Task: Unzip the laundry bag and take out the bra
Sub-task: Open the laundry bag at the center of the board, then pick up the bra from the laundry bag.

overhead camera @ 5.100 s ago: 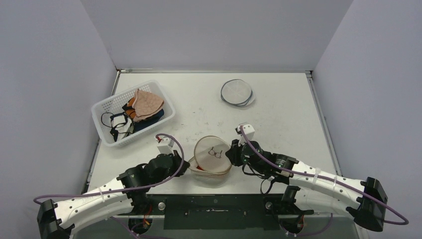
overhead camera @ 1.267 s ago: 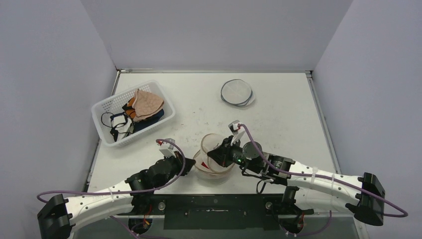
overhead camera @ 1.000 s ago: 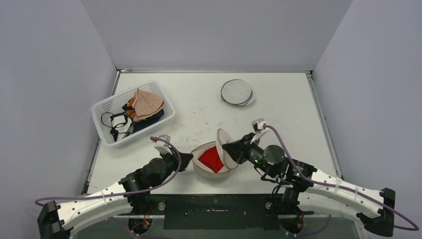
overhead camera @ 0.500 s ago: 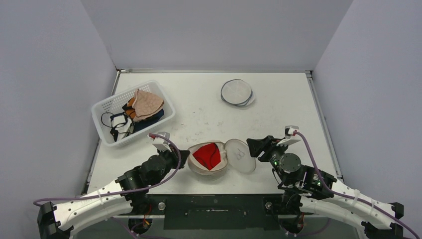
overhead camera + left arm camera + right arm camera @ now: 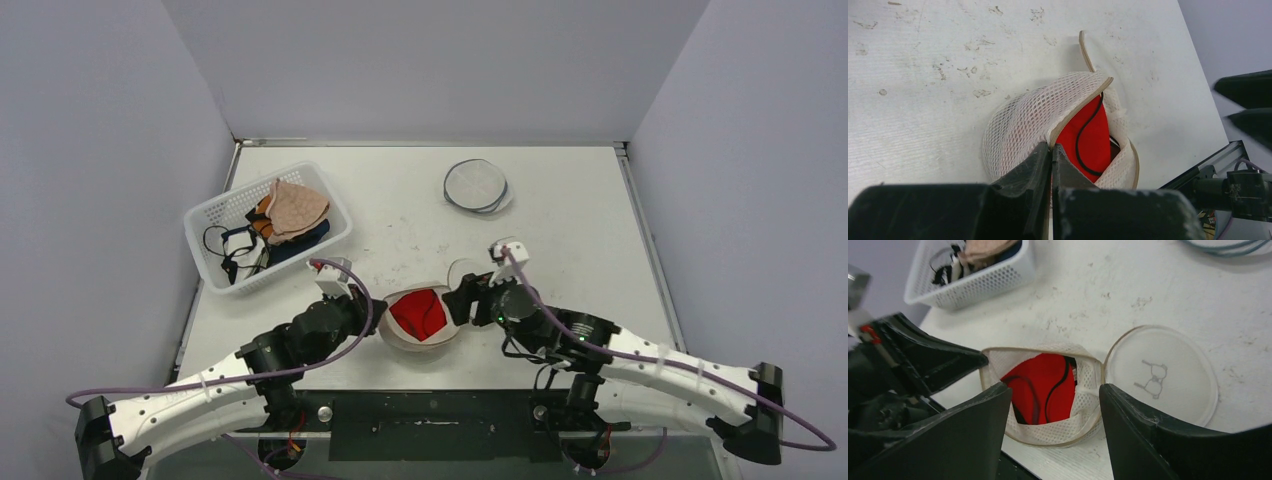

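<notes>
Right gripper (image 5: 1054,390) has swung back over the mesh laundry bag (image 5: 1023,125), jaws apart, empty; left gripper (image 5: 1050,148) pinches its rim. Snagging mesh with the red bra (image 5: 1090,140) could break that hold.

Bag (image 5: 1053,432) mouth open and reachable from above; left gripper (image 5: 1051,147) occupies its left rim, lid (image 5: 1160,375) lies alongside at right.

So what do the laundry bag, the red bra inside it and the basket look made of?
Laundry bag: white open mesh fabric with tan edging, likely synthetic; the holes show. Bra: smooth matte red cloth, black strap across it. Basket: white perforated plastic, probably; stiff gridded walls.
</notes>
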{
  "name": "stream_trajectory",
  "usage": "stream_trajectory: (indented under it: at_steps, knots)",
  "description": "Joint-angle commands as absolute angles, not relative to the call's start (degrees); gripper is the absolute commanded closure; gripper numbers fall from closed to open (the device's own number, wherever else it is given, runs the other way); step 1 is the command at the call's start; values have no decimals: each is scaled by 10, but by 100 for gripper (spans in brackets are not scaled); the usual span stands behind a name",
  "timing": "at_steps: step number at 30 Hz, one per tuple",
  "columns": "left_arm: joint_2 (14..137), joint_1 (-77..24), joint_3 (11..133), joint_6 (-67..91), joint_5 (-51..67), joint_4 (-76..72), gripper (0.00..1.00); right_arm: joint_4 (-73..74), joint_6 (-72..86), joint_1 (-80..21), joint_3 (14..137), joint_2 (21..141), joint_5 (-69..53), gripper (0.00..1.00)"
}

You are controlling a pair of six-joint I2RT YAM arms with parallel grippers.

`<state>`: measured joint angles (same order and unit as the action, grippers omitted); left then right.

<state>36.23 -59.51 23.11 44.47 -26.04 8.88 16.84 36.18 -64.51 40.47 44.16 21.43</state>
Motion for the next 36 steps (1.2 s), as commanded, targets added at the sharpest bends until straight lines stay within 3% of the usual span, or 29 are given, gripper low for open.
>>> stream_trajectory:
  at_steps: [1,9,14,16,22,24,29,36]
  knots:
    - [363,-588,272,447,-249,104,100,90,368,-643,366,524,179,33]
    - [374,-585,286,446,-279,151,100,18,403,-609,345,633,182,32]
    - [376,-582,274,444,-282,146,100,-33,403,-572,332,668,147,36]
    - [378,-580,268,443,-280,141,100,-43,402,-561,329,684,135,45]
    - [384,-573,260,438,-278,134,100,-72,400,-555,313,675,113,86]
    - [388,-567,259,435,-276,126,100,-71,396,-557,304,647,115,94]
    - [421,-536,271,417,-247,72,100,-48,376,-592,277,537,163,95]
    - [532,-462,393,375,-142,40,100,-37,356,-639,253,449,275,95]
